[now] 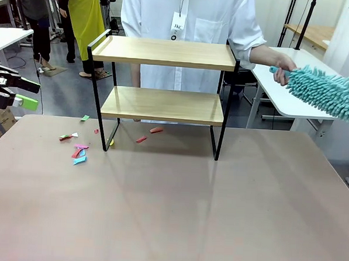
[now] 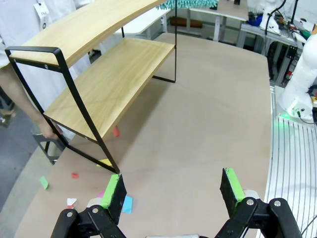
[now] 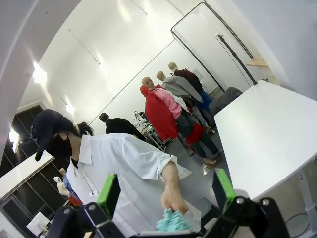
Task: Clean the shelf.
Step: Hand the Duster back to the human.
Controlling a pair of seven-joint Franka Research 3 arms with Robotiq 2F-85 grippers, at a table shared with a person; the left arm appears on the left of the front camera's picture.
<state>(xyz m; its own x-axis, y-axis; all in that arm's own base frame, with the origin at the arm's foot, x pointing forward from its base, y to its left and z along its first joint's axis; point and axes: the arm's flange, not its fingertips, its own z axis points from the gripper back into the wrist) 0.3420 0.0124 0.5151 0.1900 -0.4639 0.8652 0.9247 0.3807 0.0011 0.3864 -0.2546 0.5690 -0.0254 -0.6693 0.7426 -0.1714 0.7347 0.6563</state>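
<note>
The left gripper's (image 2: 172, 191) fingers (image 2: 115, 194), black with green pads, stand wide apart with nothing between them, hovering over the left edge of the surface (image 1: 170, 212); the right gripper's (image 3: 166, 191) fingers are spread just as wide and empty, aimed up and across at the person's hand (image 3: 173, 201). The small two-tier shelf (image 1: 164, 77), two light wood boards in a thin black metal frame with raised side rails, stands near the far edge of the surface, a little left of middle. At the far right the person's hand (image 1: 285, 71) holds out a teal duster with a shaggy chenille head (image 1: 329, 92) by its handle. Judging by this, the step in hand is giving back the duster, so the right fingers should stay open rather than close on the soft, yielding fringe, which would slip and compress. The boards look smooth, flat and bare, so no more sweeps are needed near the rails and thin uprights that could snag the pile. Small bright paper scraps (image 1: 78, 153), pink, blue, green and red, lie on the matte beige surface beside the shelf's left legs.
</note>
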